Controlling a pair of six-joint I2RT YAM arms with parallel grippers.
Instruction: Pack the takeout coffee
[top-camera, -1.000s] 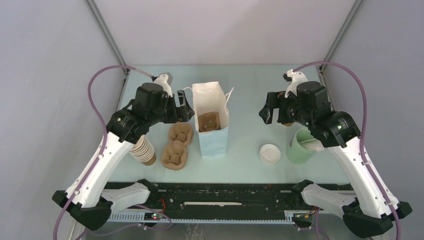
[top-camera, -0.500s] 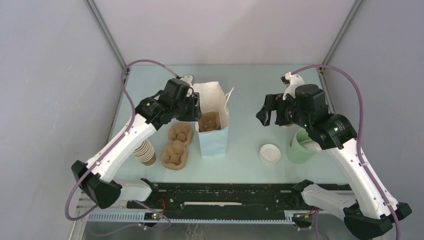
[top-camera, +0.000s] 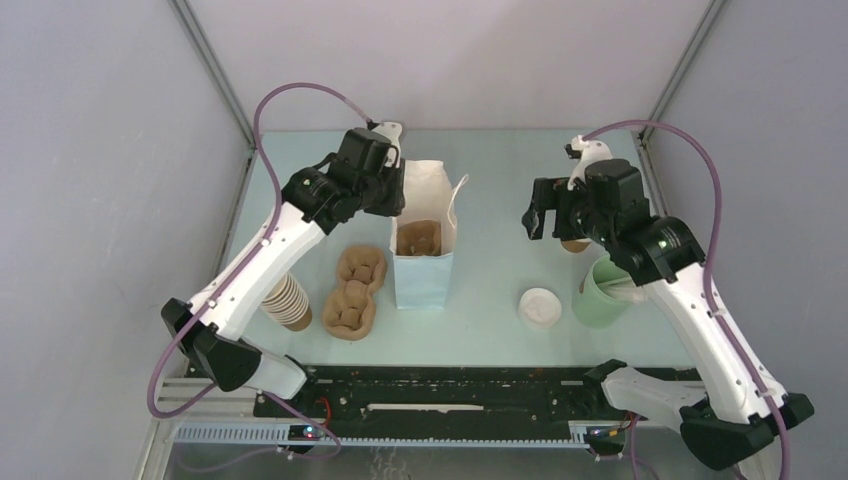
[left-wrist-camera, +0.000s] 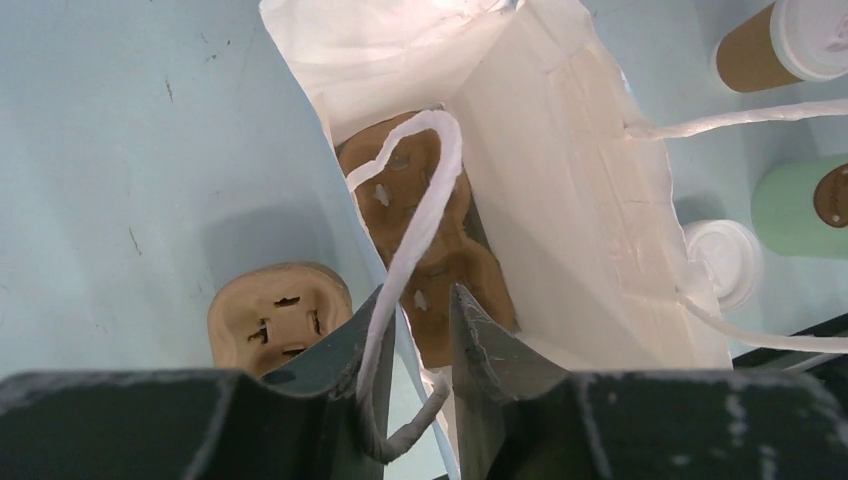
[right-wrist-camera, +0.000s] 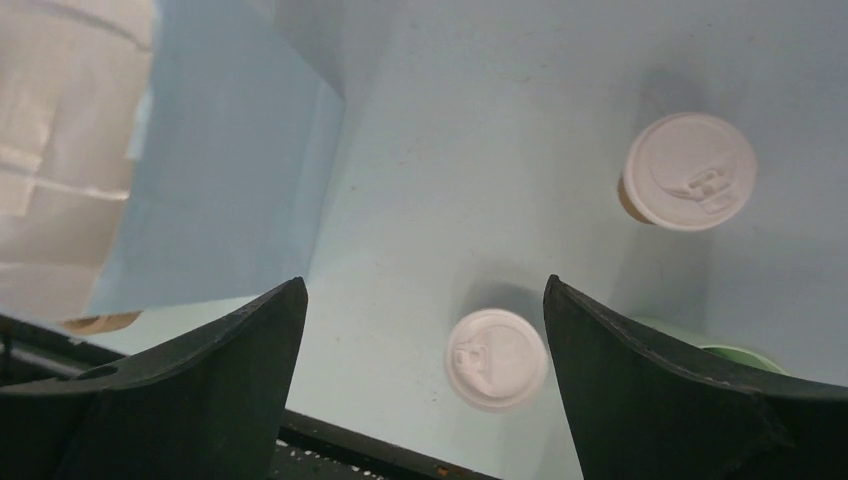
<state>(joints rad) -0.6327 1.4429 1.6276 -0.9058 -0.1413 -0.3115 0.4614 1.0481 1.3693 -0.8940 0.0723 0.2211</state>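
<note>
The takeout coffee (right-wrist-camera: 688, 172), a brown paper cup under a white lid, stands right of the bag; from above the cup (top-camera: 575, 244) is mostly covered by my right arm. My right gripper (right-wrist-camera: 422, 285) hovers open over bare table left of the cup, holding nothing. The pale blue paper bag (top-camera: 420, 275) stands mid-table with a brown pulp carrier (left-wrist-camera: 445, 260) at its bottom. My left gripper (left-wrist-camera: 420, 295) straddles the bag's left rim. Its jaws stand narrow with a gap; the white cord handle (left-wrist-camera: 440, 160) and the bag wall run between them.
A loose white lid (top-camera: 540, 307) lies near the front, beside a pale green cup (top-camera: 600, 292). One empty pulp carrier lies left of the bag, and a stack of brown cups (top-camera: 288, 300) stands further left. A black rail runs along the near edge.
My left arm has swung forward and right to the bag's left rim, and its jaws have narrowed around the handle. The right gripper has barely shifted and stays wide.
</note>
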